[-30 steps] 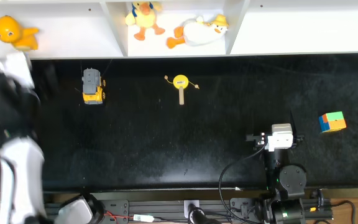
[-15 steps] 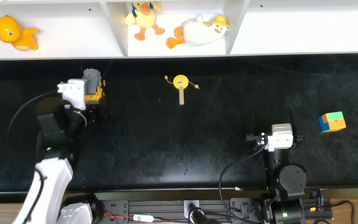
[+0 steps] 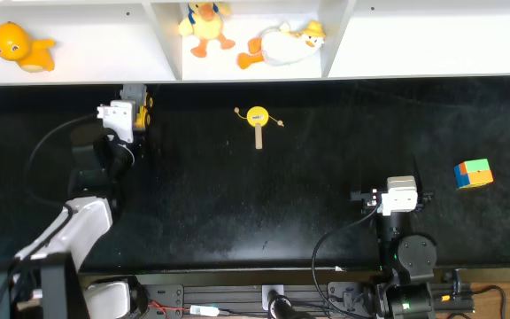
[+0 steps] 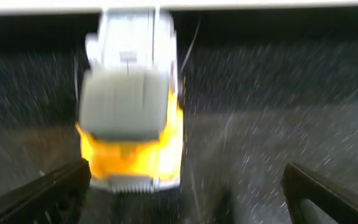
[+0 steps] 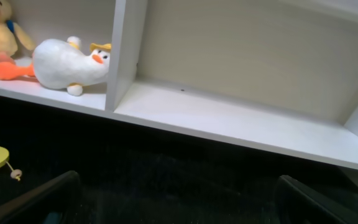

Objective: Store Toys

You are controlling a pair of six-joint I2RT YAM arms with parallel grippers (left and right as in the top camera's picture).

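1. Mat (image 3: 326,168): a black, finely speckled surface covers the whole worktop. It looks slightly grippy rather than slick.
2. Shelf (image 3: 414,53): white, smooth, flat-panelled, it runs along the far edge and is split by upright dividers. Its right compartment lies bare.
3. Left gripper (image 4: 185,193): it hangs low over the mat just in front of the truck, its dark fingers spread wide and grasping nothing. One finger lies close beside the truck's near corner.
4. Right gripper (image 5: 179,199): it sits near its base, well apart from every toy and facing the shelf. Its fingers are likewise released.
5. Goose (image 3: 282,44) and plush duck (image 3: 205,25): soft, rounded stuffed toys, they lie side by side in the middle compartment.
6. Orange duck (image 3: 20,46): glossy and bulbous, it sits in the left compartment.
7. Truck (image 4: 129,118): this is the toy being reached for. It stands on the mat close to the shelf's front lip, before the left compartment.
   - Its grey cab and body sit over a yellow chassis, boxy and hard-edged.
   - It probably handles as light, rigid plastic, smooth enough to slip, and its wheels may let it roll away.
   - The flat flanks at mid-body look like the best place to pinch.
8. Cube (image 3: 473,174): a small, stiff block with coloured faces, it sits at the mat's right.
9. Rattle (image 3: 257,120): a yellow disc on a pale stick with beaded strings, it sits at mid-mat.
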